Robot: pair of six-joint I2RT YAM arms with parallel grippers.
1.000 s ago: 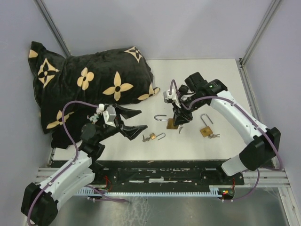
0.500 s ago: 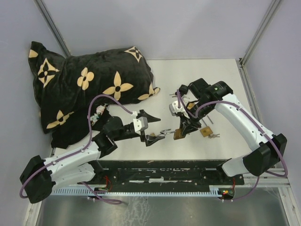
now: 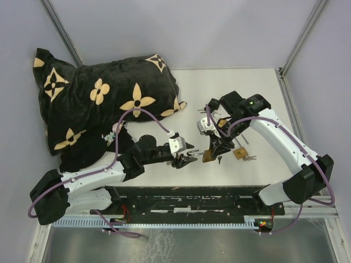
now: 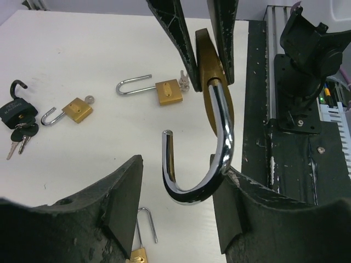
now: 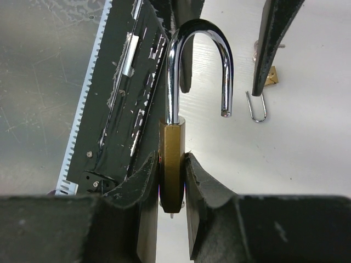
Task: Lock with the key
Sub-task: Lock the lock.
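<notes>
My right gripper [image 3: 210, 153] is shut on the body of a brass padlock [image 5: 172, 164], which it holds above the table. The chrome shackle [image 5: 200, 55] is swung open and points toward the left arm. A small key tip [image 5: 173, 212] shows under the body, and in the top view the key [image 3: 219, 159] pokes out beside it. My left gripper [image 4: 178, 208] is open around the shackle's bend [image 4: 219, 137]. Its right finger [image 4: 236, 213] touches the shackle. A gap remains at its left finger [image 4: 123, 203].
Loose padlocks lie on the white table: a long-shackled brass one [image 4: 167, 91], a small brass one [image 4: 77, 109], a black one with keys [image 4: 16, 112], and one below the left jaws [image 4: 137, 255]. A black flowered pillow [image 3: 104, 104] fills the back left. The black base rail [image 3: 192, 200] runs along the front.
The left arm has stretched right to the held padlock and its jaws have narrowed around the shackle. The right arm brought the padlock forward, then held still.
</notes>
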